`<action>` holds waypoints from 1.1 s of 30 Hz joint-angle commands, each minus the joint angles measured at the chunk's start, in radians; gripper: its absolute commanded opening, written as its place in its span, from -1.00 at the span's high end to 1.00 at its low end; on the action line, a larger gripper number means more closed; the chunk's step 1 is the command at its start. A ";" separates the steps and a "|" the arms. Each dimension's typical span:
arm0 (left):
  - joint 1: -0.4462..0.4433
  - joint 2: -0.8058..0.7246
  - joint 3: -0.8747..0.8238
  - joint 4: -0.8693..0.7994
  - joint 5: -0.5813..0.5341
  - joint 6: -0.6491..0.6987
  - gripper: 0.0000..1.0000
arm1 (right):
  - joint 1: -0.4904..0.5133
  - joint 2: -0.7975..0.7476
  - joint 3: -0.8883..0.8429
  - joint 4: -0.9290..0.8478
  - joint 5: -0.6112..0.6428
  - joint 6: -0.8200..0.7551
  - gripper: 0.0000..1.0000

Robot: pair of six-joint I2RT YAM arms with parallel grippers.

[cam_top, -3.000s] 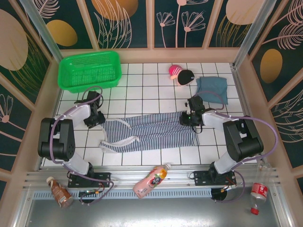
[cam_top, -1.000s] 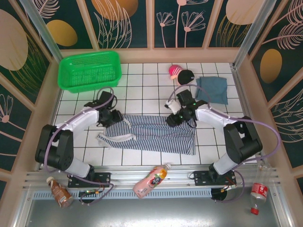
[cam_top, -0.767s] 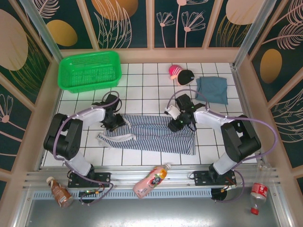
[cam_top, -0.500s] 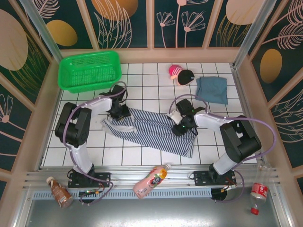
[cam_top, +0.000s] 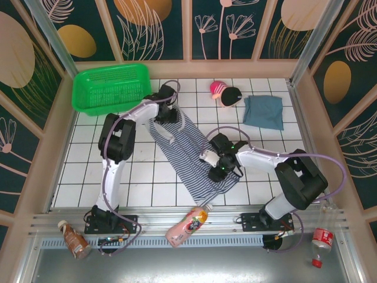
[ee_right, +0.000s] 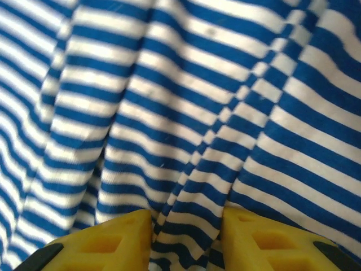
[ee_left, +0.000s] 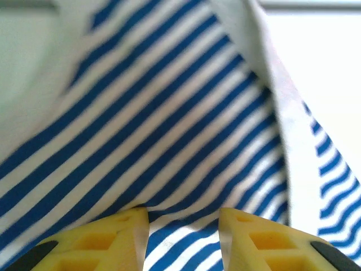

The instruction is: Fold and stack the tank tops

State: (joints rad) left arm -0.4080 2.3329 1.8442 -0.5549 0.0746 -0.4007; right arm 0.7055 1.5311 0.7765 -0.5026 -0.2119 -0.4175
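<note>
The striped tank top [cam_top: 186, 148] lies stretched diagonally on the white tiles, from beside the basket down toward the front middle. My left gripper [cam_top: 169, 114] is at its far upper end, part open at the striped cloth [ee_left: 169, 124], which runs between the yellow fingers [ee_left: 113, 237]. At the lower end my right gripper [cam_top: 220, 167] is part open at a bunched fold of the same top [ee_right: 186, 113]. The blue-grey tank top [cam_top: 263, 112] lies folded at the back right, apart from both grippers.
A green basket [cam_top: 112, 87] stands at the back left, close to my left arm. A pink-and-black toy [cam_top: 225, 92] lies beside the blue-grey top. A pink bottle [cam_top: 188, 226] lies on the front rail, with other bottles [cam_top: 73, 239] at the front corners.
The striped top has swung from lying sideways to a diagonal. My left gripper carried its end back and right toward the basket. My right gripper drew its end forward and left.
</note>
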 commanded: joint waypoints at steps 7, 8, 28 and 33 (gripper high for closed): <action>0.002 0.216 0.327 -0.005 -0.013 0.108 0.19 | 0.002 0.006 0.082 0.042 -0.075 0.025 0.22; 0.003 0.227 0.342 0.009 -0.020 0.108 0.18 | 0.000 -0.002 0.097 0.036 -0.077 0.015 0.20; 0.003 0.001 0.241 0.120 0.163 0.098 -0.23 | 0.159 -0.232 -0.183 0.200 0.043 -0.361 -0.28; 0.001 -0.165 0.052 0.131 0.195 0.093 -0.27 | 0.205 -0.182 -0.189 0.288 0.071 -0.391 -0.30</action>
State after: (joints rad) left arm -0.4088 2.2761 1.9694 -0.4408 0.2283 -0.3004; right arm 0.8883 1.3304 0.6025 -0.3016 -0.1722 -0.7612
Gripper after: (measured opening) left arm 0.632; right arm 0.646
